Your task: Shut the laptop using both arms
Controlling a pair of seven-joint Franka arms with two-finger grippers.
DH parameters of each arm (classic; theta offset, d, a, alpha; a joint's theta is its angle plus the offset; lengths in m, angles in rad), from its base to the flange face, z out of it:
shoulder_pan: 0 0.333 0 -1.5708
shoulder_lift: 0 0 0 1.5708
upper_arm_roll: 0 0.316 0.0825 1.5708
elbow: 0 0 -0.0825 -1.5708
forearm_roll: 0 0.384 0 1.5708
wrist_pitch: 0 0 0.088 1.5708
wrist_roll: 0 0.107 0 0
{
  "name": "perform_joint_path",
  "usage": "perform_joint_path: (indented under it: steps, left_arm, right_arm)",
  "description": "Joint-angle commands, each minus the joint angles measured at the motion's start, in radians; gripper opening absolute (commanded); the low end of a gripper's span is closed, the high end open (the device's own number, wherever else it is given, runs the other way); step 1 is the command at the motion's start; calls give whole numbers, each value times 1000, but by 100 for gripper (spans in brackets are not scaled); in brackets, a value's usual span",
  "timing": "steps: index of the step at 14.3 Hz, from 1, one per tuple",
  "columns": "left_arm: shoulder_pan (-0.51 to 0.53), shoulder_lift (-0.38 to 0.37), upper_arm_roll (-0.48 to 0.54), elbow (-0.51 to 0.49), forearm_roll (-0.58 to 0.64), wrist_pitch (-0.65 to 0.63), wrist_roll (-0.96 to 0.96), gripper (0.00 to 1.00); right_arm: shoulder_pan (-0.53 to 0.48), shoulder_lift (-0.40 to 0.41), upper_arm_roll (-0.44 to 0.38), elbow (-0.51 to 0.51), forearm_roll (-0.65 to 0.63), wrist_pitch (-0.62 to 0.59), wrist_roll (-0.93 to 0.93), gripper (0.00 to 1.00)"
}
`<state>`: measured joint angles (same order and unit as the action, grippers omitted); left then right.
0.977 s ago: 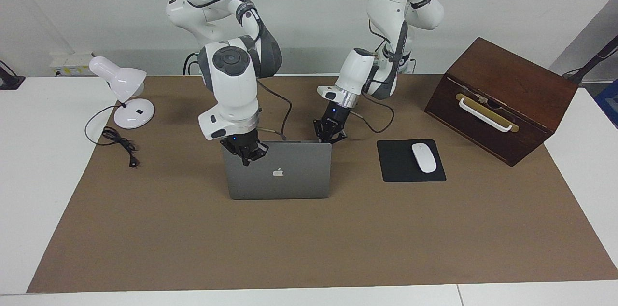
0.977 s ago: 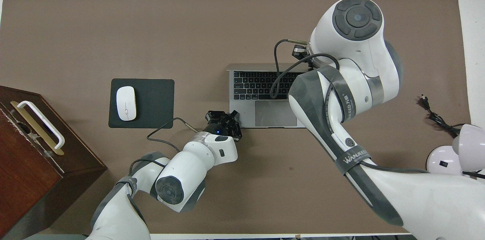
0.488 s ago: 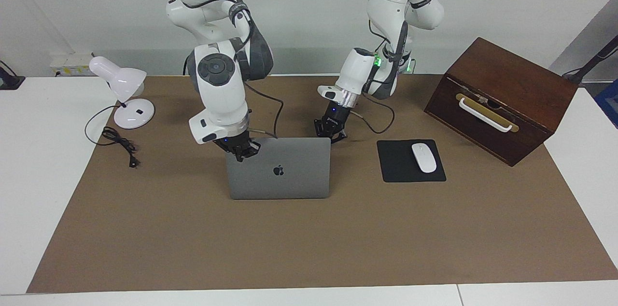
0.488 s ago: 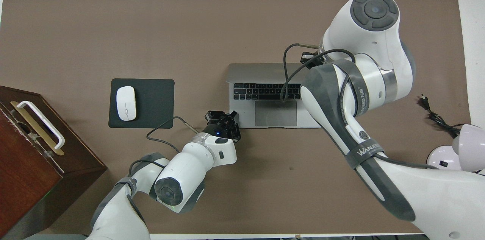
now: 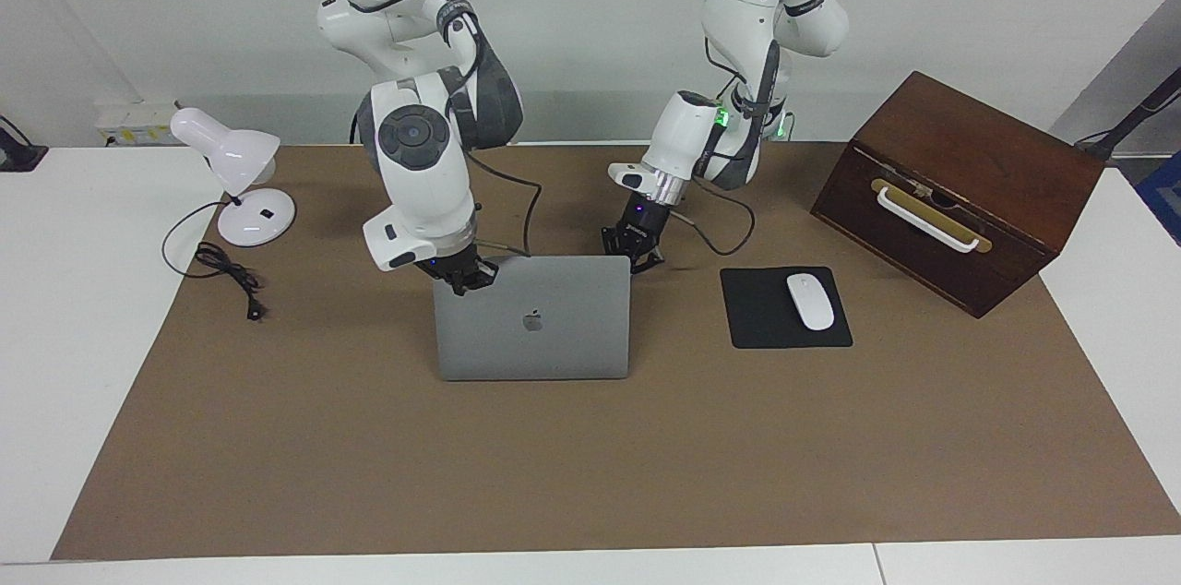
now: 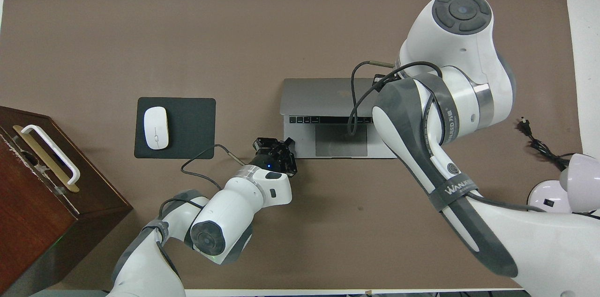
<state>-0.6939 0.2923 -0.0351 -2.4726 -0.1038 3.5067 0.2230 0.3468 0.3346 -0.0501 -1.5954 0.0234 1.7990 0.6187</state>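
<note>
— Where's the laptop (image 5: 532,319)?
— Mid-mat, beside the mouse pad (image 5: 785,307), lid tilted low over the keys.
— The grippers?
— Right gripper (image 5: 464,276) at the lid's top corner, left gripper (image 5: 633,251) at the base's near corner — grip on either I cannot tell.
</note>
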Motion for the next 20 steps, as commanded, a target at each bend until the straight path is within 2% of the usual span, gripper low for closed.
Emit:
perform_joint_path:
  steps: [1, 5, 20]
  left_arm:
    - [-9, 8, 17, -55, -5, -3, 29, 0]
    - [-9, 11, 17, -66, -5, -5, 29, 0]
    - [-10, 19, 18, -65, -5, -5, 30, 0]
  right_arm:
    - [-37, -40, 4, -61, 49, -21, -62, 0]
    - [-45, -46, 4, -101, 49, 2, -71, 0]
    - [-32, -45, 4, -256, 47, 209, -71, 0]
